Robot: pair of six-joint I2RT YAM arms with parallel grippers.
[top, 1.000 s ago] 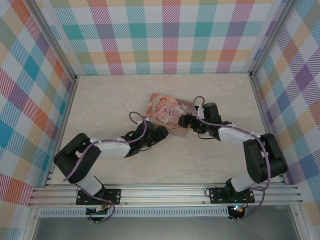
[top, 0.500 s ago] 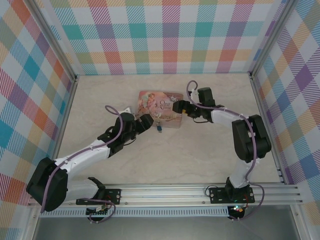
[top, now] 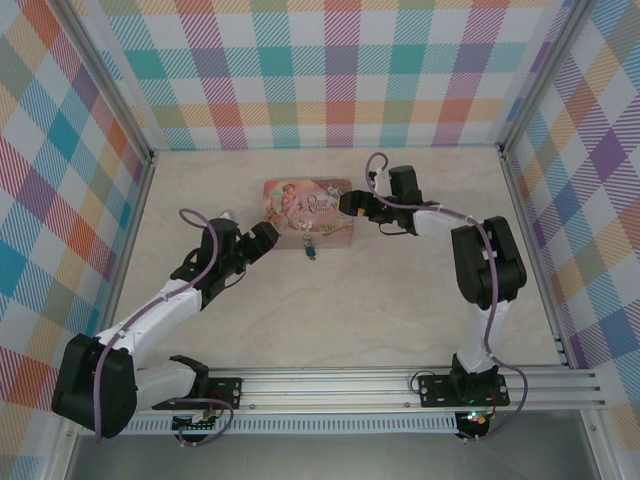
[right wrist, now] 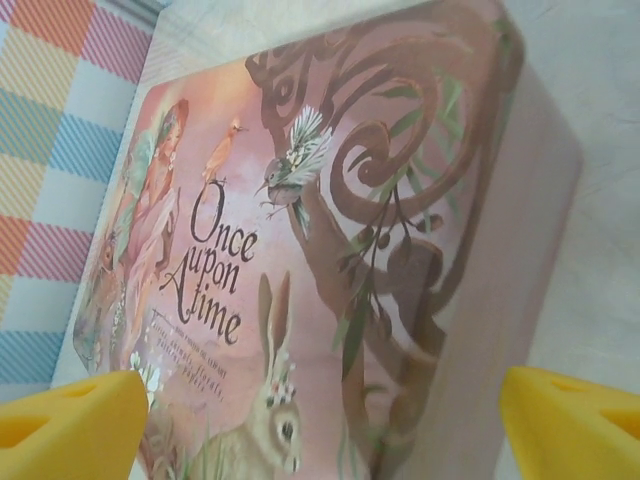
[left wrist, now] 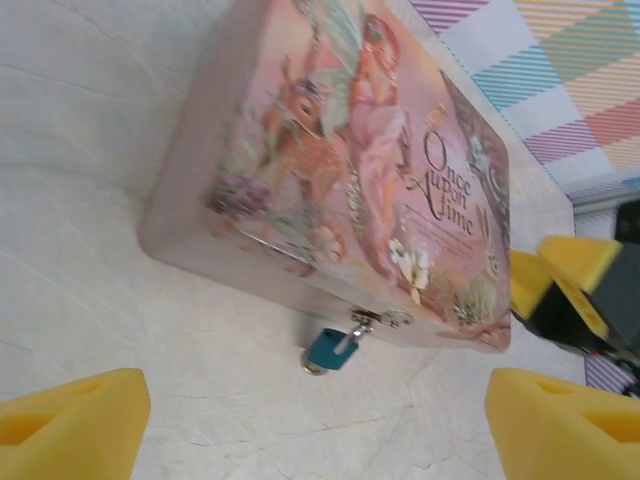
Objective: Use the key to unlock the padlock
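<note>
Padlock (left wrist: pixel 328 351) on front latch (left wrist: pixel 377 319) of pink box (left wrist: pixel 330 185).

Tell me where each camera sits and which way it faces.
Top external: above, behind the bases, looking down on the table; both arms, left gripper and right gripper flanking the box.
Left wrist: low, facing the box's latch side and padlock; own yellow fingertips at bottom corners.
Right wrist: close, facing across the box lid; own fingertips at bottom corners.
Shared: all show the box.
</note>
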